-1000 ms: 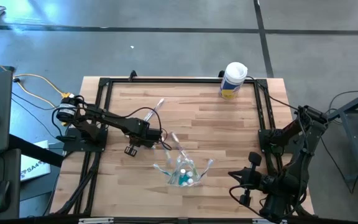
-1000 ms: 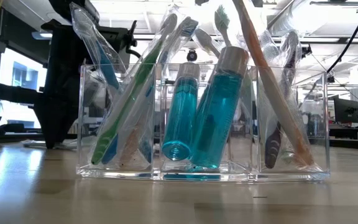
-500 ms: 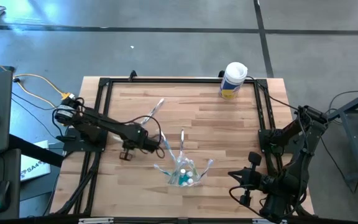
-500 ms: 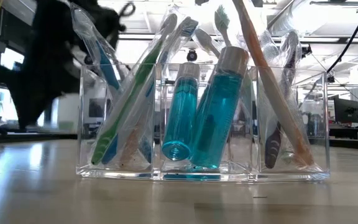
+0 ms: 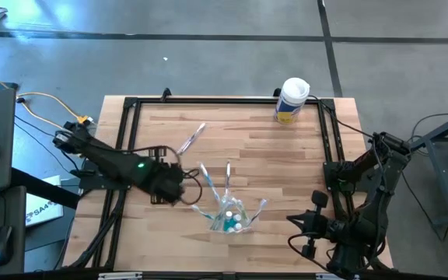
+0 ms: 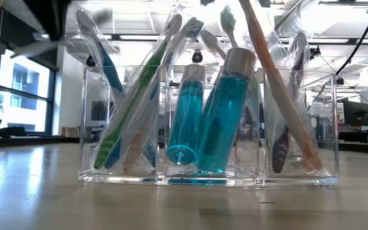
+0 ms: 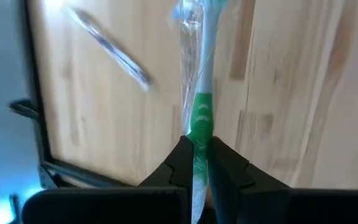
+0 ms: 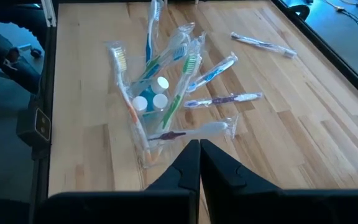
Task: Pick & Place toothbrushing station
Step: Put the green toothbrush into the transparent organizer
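1. Small clear plastic three-compartment holder sits near the front middle of the pale wooden plank surface — already well stocked: wrapped thin toothbrushes fan out of its outer compartments, with three teal liquid tubes with white caps leaning in the middle one.
2. Left hand is clamped on a wrapped green-and-white toothbrush, fingers pinching the handle; the brush points away past them. In the overhead view this hand sits just left of the holder, brush angled toward it — not yet in a compartment.
3. One more thin clear-wrapped toothbrush lies loose on the surface, behind and left of the holder, well apart from it. In the right wrist view it is the stray one beyond the holder.
4. Right hand waits at the front right corner of the surface, fingers together, holding nothing.
5. Large white canister with yellow label stands at the back edge — not part of the station, untouched.
6. Judgement: most of the job looks done. Left: drop the held brush into the holder, then fetch the last loose one. No other loose brushes or tubes seen.
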Available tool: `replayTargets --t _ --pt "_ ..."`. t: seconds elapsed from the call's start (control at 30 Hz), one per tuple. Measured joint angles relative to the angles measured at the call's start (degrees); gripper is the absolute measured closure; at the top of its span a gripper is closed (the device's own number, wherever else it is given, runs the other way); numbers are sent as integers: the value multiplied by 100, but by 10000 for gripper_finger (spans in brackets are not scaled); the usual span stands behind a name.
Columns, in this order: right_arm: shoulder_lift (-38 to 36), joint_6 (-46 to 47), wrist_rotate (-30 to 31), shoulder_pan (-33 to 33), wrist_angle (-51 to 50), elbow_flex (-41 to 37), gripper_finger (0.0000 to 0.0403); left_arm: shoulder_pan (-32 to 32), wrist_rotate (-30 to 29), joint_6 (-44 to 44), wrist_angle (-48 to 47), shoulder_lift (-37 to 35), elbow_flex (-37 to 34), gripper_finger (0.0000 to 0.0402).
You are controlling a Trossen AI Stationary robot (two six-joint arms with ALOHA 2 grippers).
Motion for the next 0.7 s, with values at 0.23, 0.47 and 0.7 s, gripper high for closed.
replayTargets --t 0.23,0.47,0.7 --pt "0 0 140 181 -72 0 401 -1370 -1533 -1284 298 -106 684 380" --pt "0 0 392 337 -108 0 401 -2580 -3109 -1144 3463 26 218 380" --pt "0 -10 450 357 -240 0 401 -2930 -4191 254 7088 633 -716 381"
